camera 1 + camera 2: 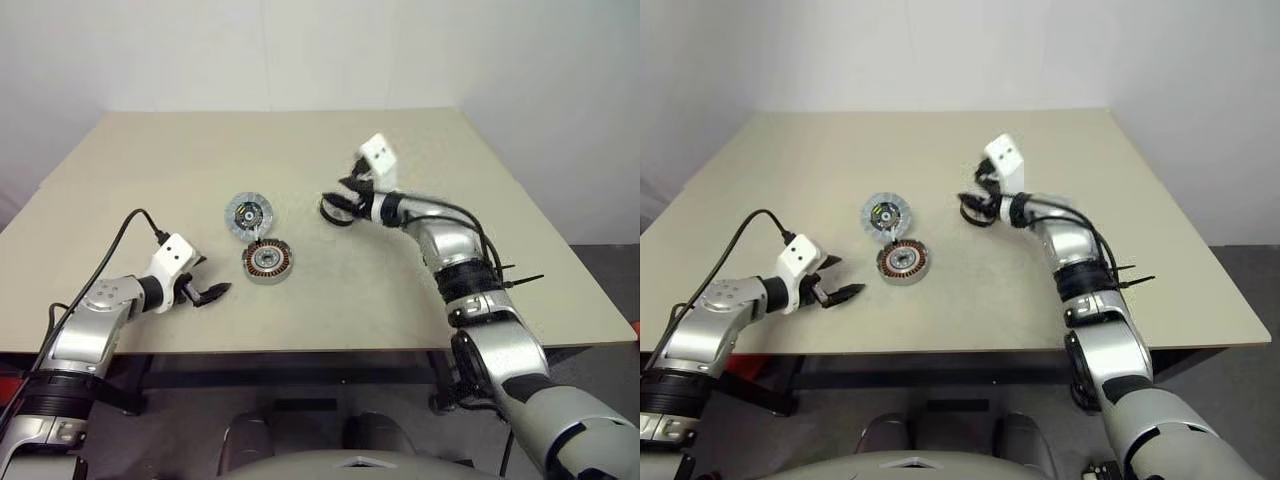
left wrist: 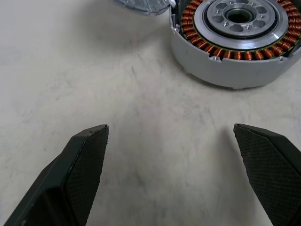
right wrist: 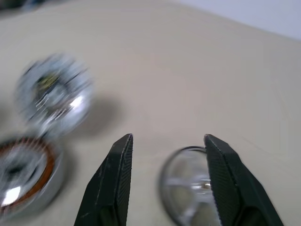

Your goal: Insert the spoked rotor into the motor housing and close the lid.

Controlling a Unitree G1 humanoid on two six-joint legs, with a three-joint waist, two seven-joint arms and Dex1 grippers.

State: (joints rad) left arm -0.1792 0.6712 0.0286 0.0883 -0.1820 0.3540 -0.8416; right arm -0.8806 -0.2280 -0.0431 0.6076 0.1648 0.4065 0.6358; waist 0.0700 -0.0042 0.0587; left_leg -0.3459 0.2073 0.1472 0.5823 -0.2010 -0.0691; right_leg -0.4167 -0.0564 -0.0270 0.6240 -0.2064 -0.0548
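Observation:
The motor housing (image 1: 267, 261), a short metal ring with copper coils inside, stands near the table's middle. The lid (image 1: 249, 213), a pale silvery disc with a dark centre, lies just behind it. The spoked rotor (image 3: 186, 188), a thin-rimmed wheel, lies on the table to the right of both. My right gripper (image 3: 168, 137) hovers just over the rotor, its fingers apart and nothing gripped between them. My left gripper (image 2: 170, 128) stands wide open and empty, low over the table. It is to the left of the housing (image 2: 235, 61) and points at it.
The beige table (image 1: 400, 290) has bare room all round the three parts. Its front edge runs close by my left gripper (image 1: 205, 293), on the near side. A black cable loops from the left wrist over the table's left side.

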